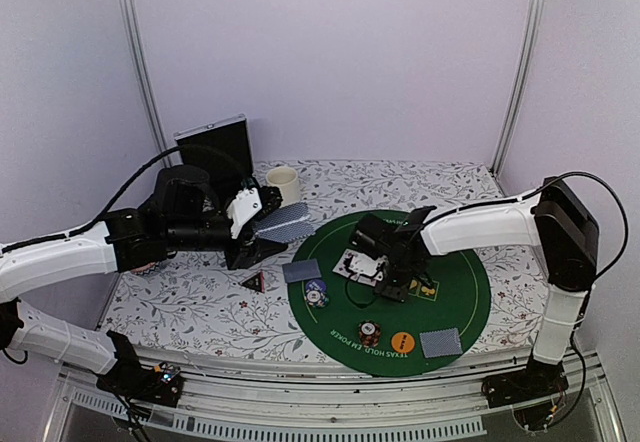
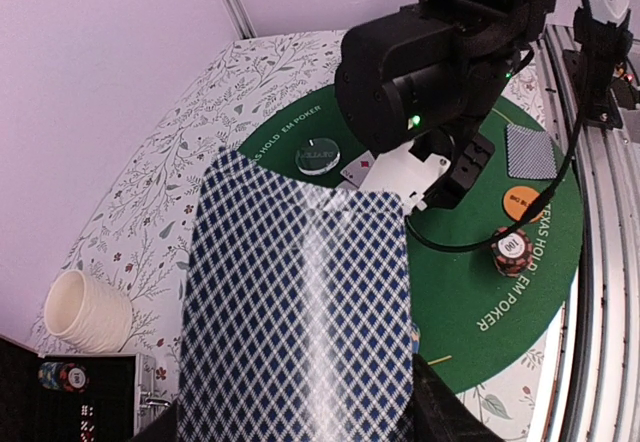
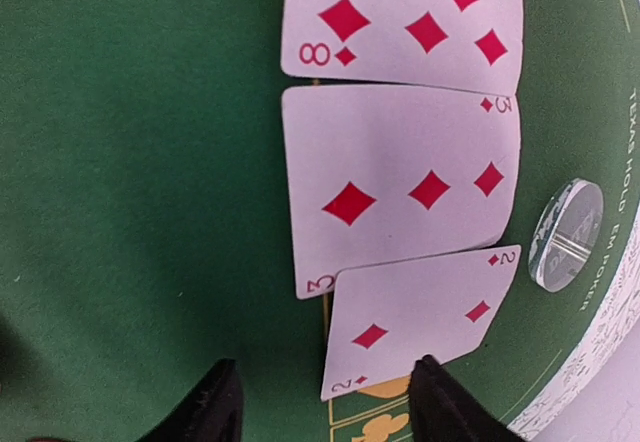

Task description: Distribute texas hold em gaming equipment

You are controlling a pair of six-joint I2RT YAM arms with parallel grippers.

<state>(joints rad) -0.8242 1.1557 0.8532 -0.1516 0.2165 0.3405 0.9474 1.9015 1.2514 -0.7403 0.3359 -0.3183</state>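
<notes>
Right end effector (image 3: pixel 325 397) hovers with jaws parted, gripping nothing, over the two of diamonds (image 3: pixel 420 312), face-up on the green mat (image 3: pixel 150 212) toward the worktop's (image 1: pixel 200 302) near right; left end effector (image 1: pixel 268 234) clamps blue-backed cards (image 2: pixel 300 312).

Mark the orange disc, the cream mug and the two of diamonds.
orange disc (image 1: pixel 403 341), top external view, centre of its face.
cream mug (image 2: pixel 98 320), left wrist view, outer side wall.
two of diamonds (image 3: pixel 420 314), right wrist view, middle of the card's face.
</notes>
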